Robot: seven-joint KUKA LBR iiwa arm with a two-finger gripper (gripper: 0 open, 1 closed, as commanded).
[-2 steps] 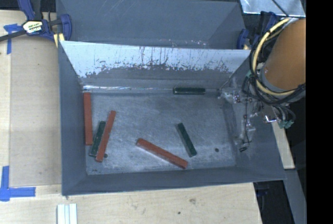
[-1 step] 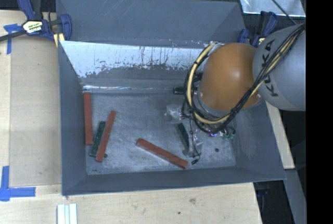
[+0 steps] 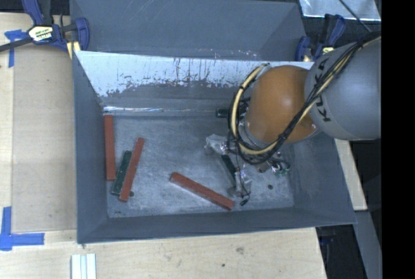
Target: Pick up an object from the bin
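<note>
Red stick (image 3: 201, 191): lies flat on the floor of the bin (image 3: 91, 161), near the front wall, a little right of the middle. Runs slanted, from upper left to lower right. At its lower right end meets the hand (image 3: 241, 193); cannot tell if touching or just beside. Cannot tell either whether the hand is apart or together. Above the hand, orange cover (image 3: 279, 106) with looped cables (image 3: 240, 112), then grey arm (image 3: 353, 93) reaching in from the right. Well apart, by the left wall: second red stick (image 3: 109, 148), lengthwise along the wall; near it a third red stick (image 3: 133, 164), tilted, with a dark green stick (image 3: 121, 174) close against it.
</note>
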